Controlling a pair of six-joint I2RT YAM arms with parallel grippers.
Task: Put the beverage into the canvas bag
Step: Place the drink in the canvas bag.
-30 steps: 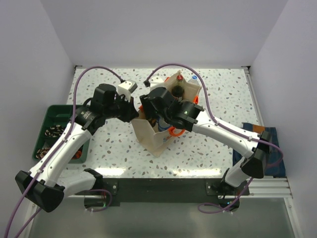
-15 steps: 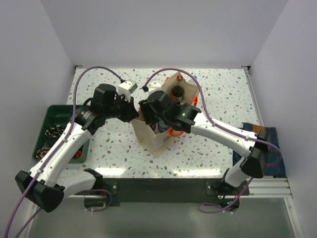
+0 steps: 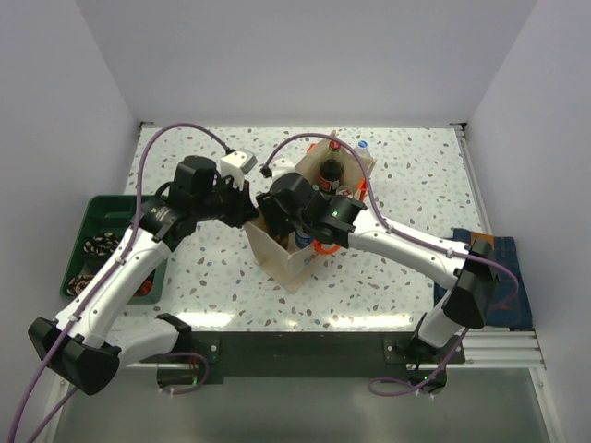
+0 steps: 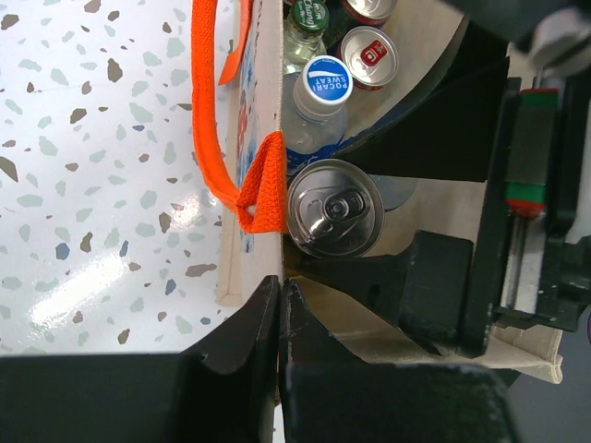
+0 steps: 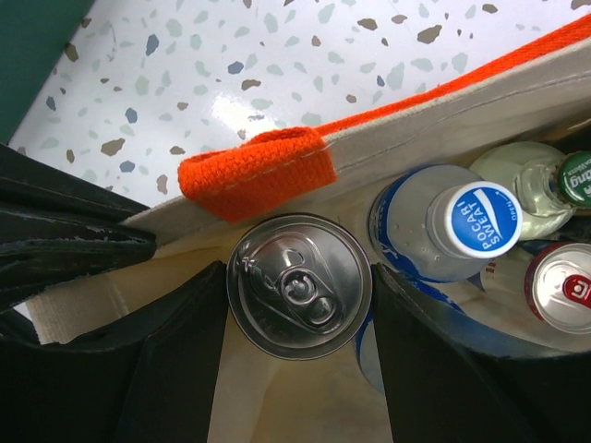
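While lowered into the open mouth of a beige canvas bag (image 3: pixel 286 258) standing upright on a speckled table (image 3: pixel 416 185), clamps the right gripper (image 5: pixel 300 305) on both sides of a silver can (image 4: pixel 335 209), top up, just below the rim. Cannot tell whether the can rests on the bag floor. Pinches the near rim of the bag between the pressed-together fingers of the left gripper (image 4: pixel 280 314), seemingly to hold the mouth wide.

Could tip or drag the whole bag if pulled sideways by either arm, given soft walls and a load standing inside. Could snag the orange strap handle (image 4: pixel 208 111) or the small orange tab (image 5: pixel 259 171) on the way out, with that tab lying right against the can. Could knock the can into the neighbouring bottle, or leave it leaning there, if let go too high.

Inside the bag, from largest:
- a Pocari Sweat bottle (image 5: pixel 480 220) with a blue cap, just beside the silver can
- a dark bottle with a red cap (image 3: pixel 331 171) at the far end
- a pale bottle with a green cap (image 5: pixel 577 175)
- a red-and-silver can (image 5: pixel 568 295)

Off to the left, well apart from the bag, a green tray (image 3: pixel 106 208) with small round pieces (image 3: pixel 95 246), too small to name.
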